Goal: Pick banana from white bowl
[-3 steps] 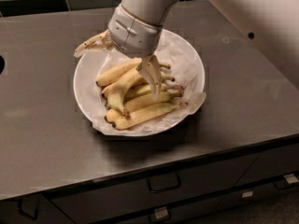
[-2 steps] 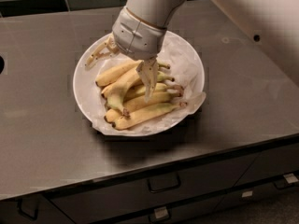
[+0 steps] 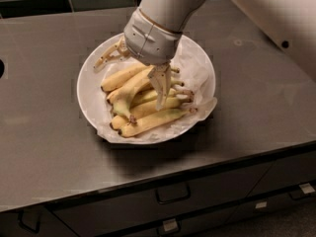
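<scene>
While the gripper [image 3: 127, 87] hangs low over the white bowl [image 3: 83, 94], arm reaching in from one o'clock, we are in the approach-and-straddle step: nothing is grasped yet. Its fingers are spread wide. One is splayed out toward ten o'clock above the rim, and the other hovers above the pile near the bowl's centre.

The banana [image 3: 121, 100] lies just left of centre in the bowl. It is the thick, strongly curved one, and its dark stem end hooks down toward six o'clock. It appears to sit between the two fingers, though a slimmer one at its eleven o'clock side sits in that gap too.

By my reading, the next move is a clean close on the curved fruit alone, then a straight lift. The neighbours press against it, so one could be dragged up with it, and the crinkled paper [image 3: 196, 69] lining the dish might snag.

The count: one bowl, one paper liner, one gripper, and six bananas as best I can make out, five of them slimmer and straighter. The hovering finger covers part of the heap. All of it rests on a dark counter [image 3: 44, 147].
</scene>
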`<state>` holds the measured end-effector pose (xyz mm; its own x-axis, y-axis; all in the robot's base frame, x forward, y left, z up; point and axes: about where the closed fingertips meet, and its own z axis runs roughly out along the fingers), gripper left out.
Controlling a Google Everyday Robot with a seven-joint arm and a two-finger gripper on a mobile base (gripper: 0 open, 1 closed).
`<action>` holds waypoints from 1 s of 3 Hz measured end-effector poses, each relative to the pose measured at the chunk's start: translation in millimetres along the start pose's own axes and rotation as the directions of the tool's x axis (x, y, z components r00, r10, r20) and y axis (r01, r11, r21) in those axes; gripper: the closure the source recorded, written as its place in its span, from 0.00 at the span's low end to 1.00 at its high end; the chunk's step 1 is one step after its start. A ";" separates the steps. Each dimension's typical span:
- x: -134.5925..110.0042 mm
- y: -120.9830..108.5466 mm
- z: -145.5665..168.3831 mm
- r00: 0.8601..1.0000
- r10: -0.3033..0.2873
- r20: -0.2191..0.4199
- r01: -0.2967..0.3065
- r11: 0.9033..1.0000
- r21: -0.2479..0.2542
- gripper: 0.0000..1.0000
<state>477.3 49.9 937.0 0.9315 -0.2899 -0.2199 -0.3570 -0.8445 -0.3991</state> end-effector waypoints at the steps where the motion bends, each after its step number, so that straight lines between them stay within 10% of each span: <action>1: -4.9 4.6 -3.1 0.999 0.034 -0.015 -0.034 0.999 0.006 0.20; 3: -0.4 -15.4 2.3 1.000 0.028 -0.009 -0.029 0.999 -0.046 0.29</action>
<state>482.3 64.1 941.2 0.9215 -0.3177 -0.2232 -0.3801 -0.8558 -0.3510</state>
